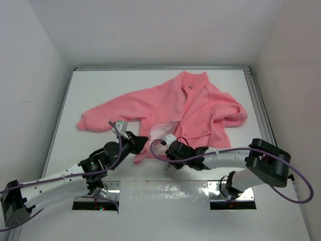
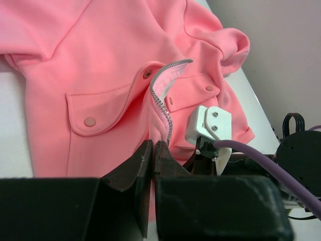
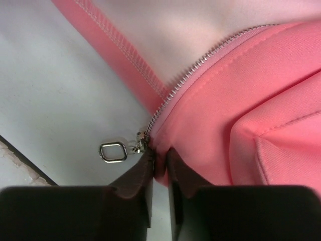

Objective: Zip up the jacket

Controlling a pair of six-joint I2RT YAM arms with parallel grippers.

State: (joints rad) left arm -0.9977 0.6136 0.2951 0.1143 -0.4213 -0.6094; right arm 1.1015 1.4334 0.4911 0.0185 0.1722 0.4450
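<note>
The salmon-pink jacket (image 1: 190, 103) lies spread on the white table, its front open at the bottom. My left gripper (image 1: 144, 145) is shut on the jacket's bottom edge beside the zipper teeth (image 2: 161, 98); in the left wrist view the jaws (image 2: 154, 146) pinch the pink fabric. My right gripper (image 1: 167, 149) is shut on the other bottom corner of the jacket (image 3: 241, 95), its jaws (image 3: 160, 156) right below the zipper slider (image 3: 142, 140). The metal pull ring (image 3: 113, 151) lies free on the table to the left of the slider. A snap-flap pocket (image 2: 100, 108) shows in the left wrist view.
The jacket's left sleeve (image 1: 100, 116) stretches toward the left wall, and the right sleeve (image 1: 233, 113) is bunched near the right rail (image 1: 261, 110). The two grippers sit close together at the hem. The right arm's white wrist part (image 2: 208, 125) is just right of my left jaws.
</note>
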